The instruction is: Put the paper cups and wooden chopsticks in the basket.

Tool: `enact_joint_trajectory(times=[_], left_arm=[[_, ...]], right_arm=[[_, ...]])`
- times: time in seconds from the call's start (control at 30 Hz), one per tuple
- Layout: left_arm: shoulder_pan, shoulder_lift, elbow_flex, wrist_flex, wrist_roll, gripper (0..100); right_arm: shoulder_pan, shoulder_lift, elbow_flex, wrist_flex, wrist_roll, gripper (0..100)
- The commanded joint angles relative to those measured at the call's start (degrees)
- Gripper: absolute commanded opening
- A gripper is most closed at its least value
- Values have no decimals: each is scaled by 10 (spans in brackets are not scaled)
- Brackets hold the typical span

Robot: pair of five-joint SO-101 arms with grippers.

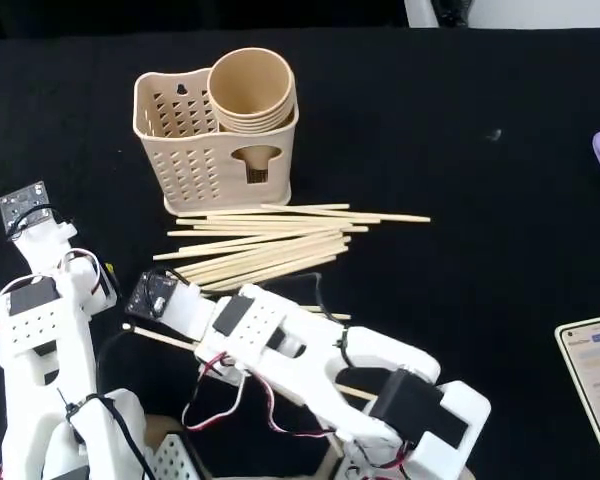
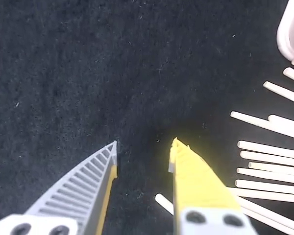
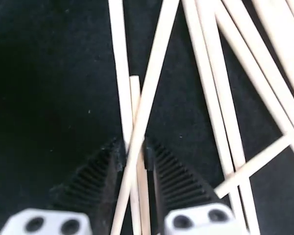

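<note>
Right gripper [image 3: 132, 147] is shut, empty; left gripper [image 2: 143, 147] is part open, empty.
We see the right arm bent low over the pile, the left beside it; cups [image 1: 252, 90] sit in basket [image 1: 195, 165].

Nested paper cups [image 1: 252, 85] sit in the basket [image 1: 210, 165], at its right end. Loose chopsticks [image 1: 270, 245] lie on the table [image 1: 460, 180] directly before it. The right gripper [image 3: 134, 143] is over sticks at the heap's near left; the left gripper [image 2: 144, 144] stands farther left.

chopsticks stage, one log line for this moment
paper cups: stacked in basket | wooden chopsticks: piled outside basket | right claw: shut, empty | left claw: open, empty
</note>
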Motion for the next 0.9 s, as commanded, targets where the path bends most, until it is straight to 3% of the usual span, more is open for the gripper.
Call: enact_joint_trajectory(times=[0.0,0.13,0.4,0.73,0.87], left_arm=[[-5,-9,-3,-8,-1,180],[-5,-9,-3,-8,-1,180],[-5,-9,-3,-8,-1,180],[-5,-9,-3,-8,-1,180],[-5,-9,-3,-8,-1,180]], right_arm=[[2,-48,-3,44,9,12],[24,-145,-2,91,53,11],[163,-231,13,95,129,11],[142,-231,74,1,129,17],[144,-235,74,11,118,165]])
